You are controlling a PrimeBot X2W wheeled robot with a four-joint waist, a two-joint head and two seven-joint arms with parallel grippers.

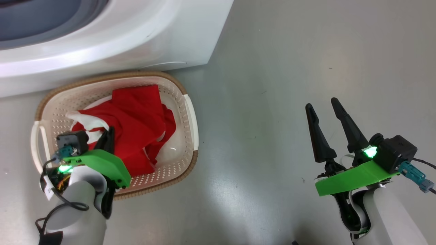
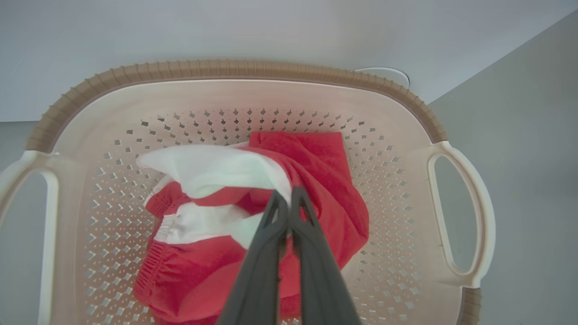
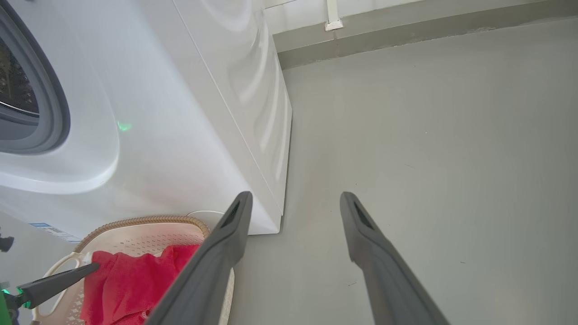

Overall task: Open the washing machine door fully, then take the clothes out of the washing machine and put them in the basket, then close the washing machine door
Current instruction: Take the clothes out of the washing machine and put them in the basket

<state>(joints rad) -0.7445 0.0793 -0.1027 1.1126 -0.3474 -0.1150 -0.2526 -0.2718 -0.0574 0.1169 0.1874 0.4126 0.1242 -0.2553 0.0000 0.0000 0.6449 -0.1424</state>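
basket [image 1: 68, 98]: cream perforated plastic, brown woven-look rim, left-centre, just beside glossy white washing machine [image 1: 136, 41]
clothes [image 1: 136, 115]: soft red fabric, white trim, crumpled in basket
left claw [image 2: 287, 194]: clenched at white trim, grasp unclear
right claw [image 1: 322, 103]: released, over grey floor [image 1: 289, 51]

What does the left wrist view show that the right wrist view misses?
Left wrist: the shut left pincer pinching the white trim of the bright red fabric clothes, and both handles of the cream perforated plastic basket. Right wrist: the open right pincer and the grey rubber ring of the white washing machine. Both: basket, clothes, machine, left pincer.
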